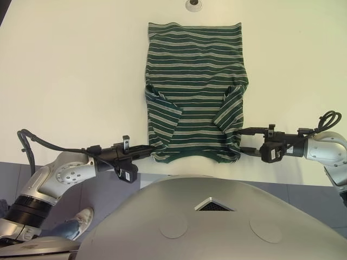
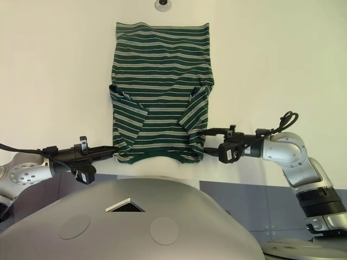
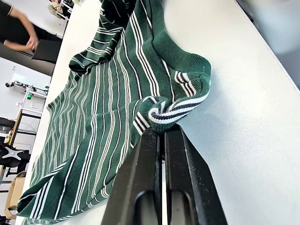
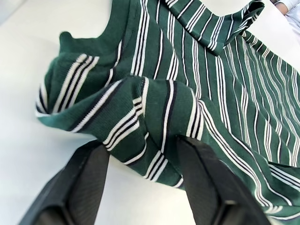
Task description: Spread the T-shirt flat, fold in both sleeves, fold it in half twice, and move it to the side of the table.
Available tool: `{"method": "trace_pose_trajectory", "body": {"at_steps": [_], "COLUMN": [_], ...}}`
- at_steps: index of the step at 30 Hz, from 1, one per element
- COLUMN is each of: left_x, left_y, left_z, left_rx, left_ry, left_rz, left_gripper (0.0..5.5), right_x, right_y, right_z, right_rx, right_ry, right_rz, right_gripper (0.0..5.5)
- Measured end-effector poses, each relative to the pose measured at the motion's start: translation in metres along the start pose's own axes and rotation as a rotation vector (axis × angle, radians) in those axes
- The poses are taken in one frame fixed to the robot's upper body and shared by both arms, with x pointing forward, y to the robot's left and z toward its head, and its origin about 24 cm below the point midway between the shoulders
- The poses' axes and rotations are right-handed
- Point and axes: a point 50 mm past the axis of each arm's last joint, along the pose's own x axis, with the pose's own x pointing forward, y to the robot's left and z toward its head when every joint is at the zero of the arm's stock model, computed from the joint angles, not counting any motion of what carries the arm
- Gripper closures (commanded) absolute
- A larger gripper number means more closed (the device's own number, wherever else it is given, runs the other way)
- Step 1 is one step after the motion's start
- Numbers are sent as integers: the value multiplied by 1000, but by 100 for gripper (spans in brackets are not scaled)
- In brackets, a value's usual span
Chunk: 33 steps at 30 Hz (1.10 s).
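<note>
Dark green, white-striped knit T-shirt (image 1: 195,81) lies flat mid white table (image 1: 70,81), 2 sleeves (image 1: 162,111) folded in. Left gripper (image 3: 162,133): fingers pressed together, pinching the bunched near-left corner. Right gripper (image 4: 140,152): spread wide, fingers either side of the rumpled near-right corner, not clamped.

On one white table (image 1: 70,81) there are one green striped T-shirt (image 1: 195,81) with two sleeves (image 1: 162,111), one round fitting (image 1: 193,5) at its far edge, and two end effectors: the left end effector (image 1: 150,150) and the right end effector (image 1: 241,141).
</note>
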Motion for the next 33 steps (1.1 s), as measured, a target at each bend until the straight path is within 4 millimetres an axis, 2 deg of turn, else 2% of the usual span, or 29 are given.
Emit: {"method": "trace_pose_trajectory", "body": {"at_steps": [2, 5, 12, 16, 26, 30, 33], "left_x": [0, 0, 1, 1, 1, -11, -19], "left_y": [0, 0, 0, 0, -1, 0, 6], "left_z": [0, 0, 0, 0, 4, 7, 12], "left_rx": [0, -1, -1, -1, -38, -74, -101], "left_ry": [0, 0, -3, -5, -47, -78, -124], "left_rz": [0, 0, 3, 2, 18, 26, 73], "left_gripper": [548, 550, 550, 550, 550, 550, 550], "right_x": [2, 4, 4, 3, 1, -16, -22], "right_y": [2, 4, 6, 7, 11, 9, 13], "right_z": [1, 2, 1, 1, 2, 4, 6], "right_rx": [3, 6, 11, 14, 35, 57, 84], "right_ry": [-12, -22, -21, -16, -25, -21, -43], "right_rz": [10, 23, 38, 42, 46, 50, 57], "right_gripper": [296, 358, 463, 549, 549, 549, 549]}}
